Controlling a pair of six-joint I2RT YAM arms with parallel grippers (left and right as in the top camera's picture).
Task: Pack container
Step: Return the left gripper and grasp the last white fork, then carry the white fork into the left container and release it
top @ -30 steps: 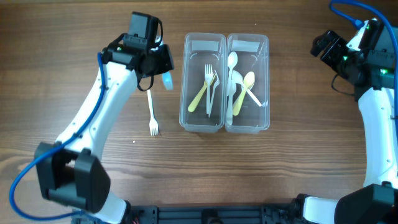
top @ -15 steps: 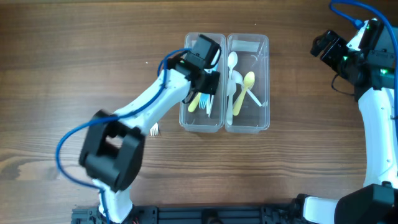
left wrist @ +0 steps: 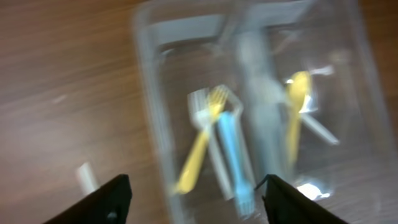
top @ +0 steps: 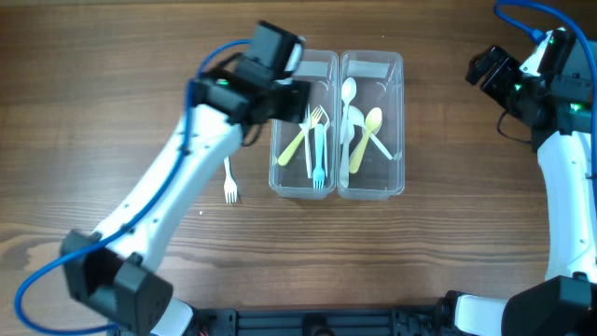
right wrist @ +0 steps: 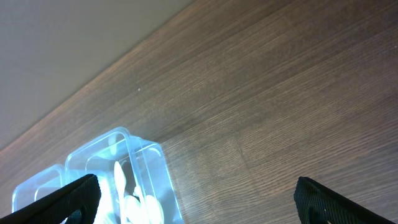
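The clear twin-bin container (top: 338,187) stands mid-table. Its left bin holds a yellow fork (top: 297,147), a white fork (top: 311,140) and a blue fork (top: 319,154). White spoons (top: 348,112) and a yellow spoon (top: 366,135) lie in the right bin. My left gripper (top: 284,91) hovers open over the left bin's far left rim. In the left wrist view the blue fork (left wrist: 236,163) lies free in the bin, nothing between the black fingers (left wrist: 107,202). My right gripper (top: 485,70) stands open and empty at the far right, away from the container (right wrist: 118,180).
A white fork (top: 229,177) lies on the wooden table left of the container; its handle (left wrist: 86,178) shows in the left wrist view. The right arm rises along the table's right edge.
My left gripper carried the blue fork from left of the container over the left bin, opened and let it go; the fork now lies in the bin. The right arm has not moved.
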